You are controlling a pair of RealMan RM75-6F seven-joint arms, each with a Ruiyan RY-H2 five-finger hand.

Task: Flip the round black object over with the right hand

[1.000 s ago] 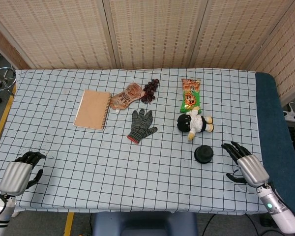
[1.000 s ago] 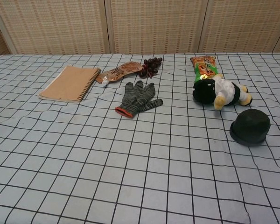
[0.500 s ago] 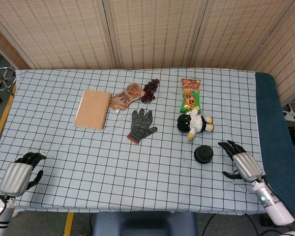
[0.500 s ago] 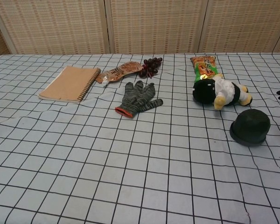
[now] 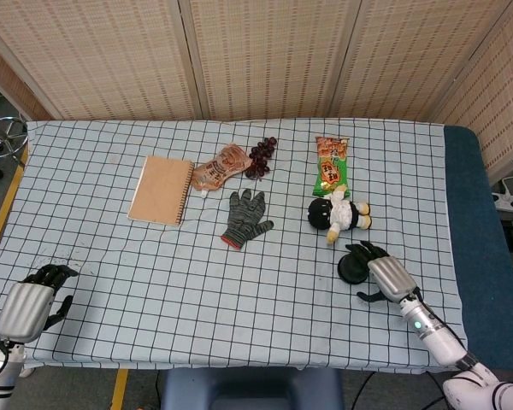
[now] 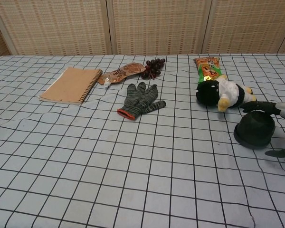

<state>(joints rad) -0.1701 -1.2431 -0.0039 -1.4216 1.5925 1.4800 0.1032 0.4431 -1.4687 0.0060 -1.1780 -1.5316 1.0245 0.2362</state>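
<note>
The round black object (image 5: 351,268) (image 6: 254,129) lies on the checked cloth, just in front of a plush toy. My right hand (image 5: 385,275) (image 6: 281,111) has come up against its right side, fingers spread over and around it, thumb low near the cloth. Whether the fingers touch it I cannot tell; it still rests flat on the table. My left hand (image 5: 30,306) sits at the front left corner of the table, fingers curled in, holding nothing; the chest view does not show it.
A plush toy (image 5: 339,213) lies right behind the black object. A green snack bag (image 5: 330,165), grapes (image 5: 262,155), an orange packet (image 5: 218,167), a grey glove (image 5: 244,217) and a brown notebook (image 5: 162,189) lie further back and left. A dark blue table edge (image 5: 474,213) runs along the right.
My right hand has moved left from the table's right edge to the black object and now spreads over it. The object and my left hand have not moved.
</note>
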